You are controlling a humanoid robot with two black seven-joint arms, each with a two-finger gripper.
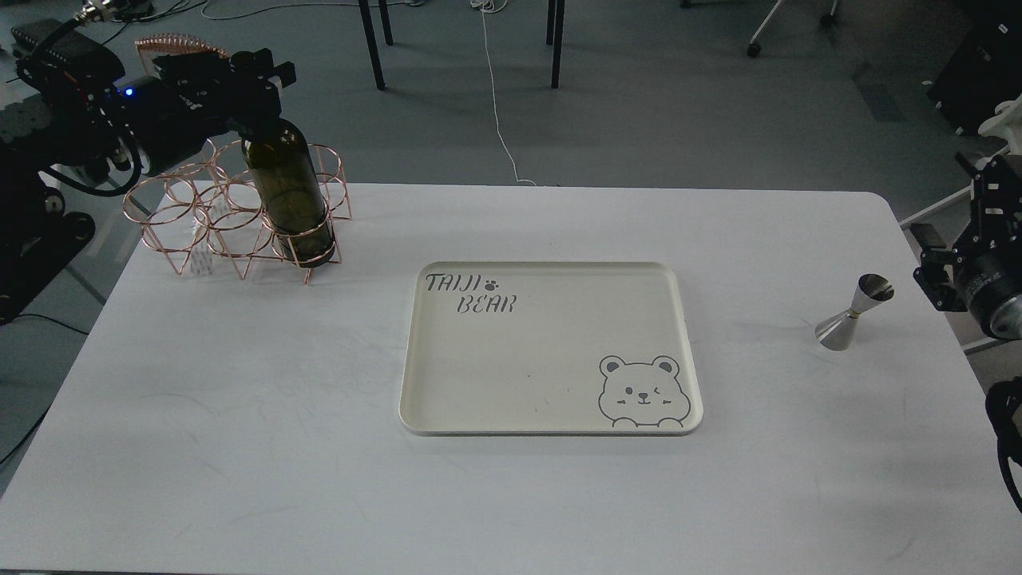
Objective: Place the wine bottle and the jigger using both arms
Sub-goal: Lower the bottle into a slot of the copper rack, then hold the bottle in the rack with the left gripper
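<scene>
Your white table fills the view, matte and faintly scuffed, with a cream rounded tray printed with a cartoon bear lying flat at its centre. At far left, a copper wire rack of open rings holds the wine bottle, dark olive glass, standing slightly tilted in the rack's near right ring. Your left gripper sits on the bottle's neck and appears clamped around it; lift straight up along the bottle's axis so the base clears the wire. The jigger, a polished steel hourglass, stands tilted at the right, well apart from the tray. Your right gripper waits beside it, not touching; its fingers are spread wide.
</scene>
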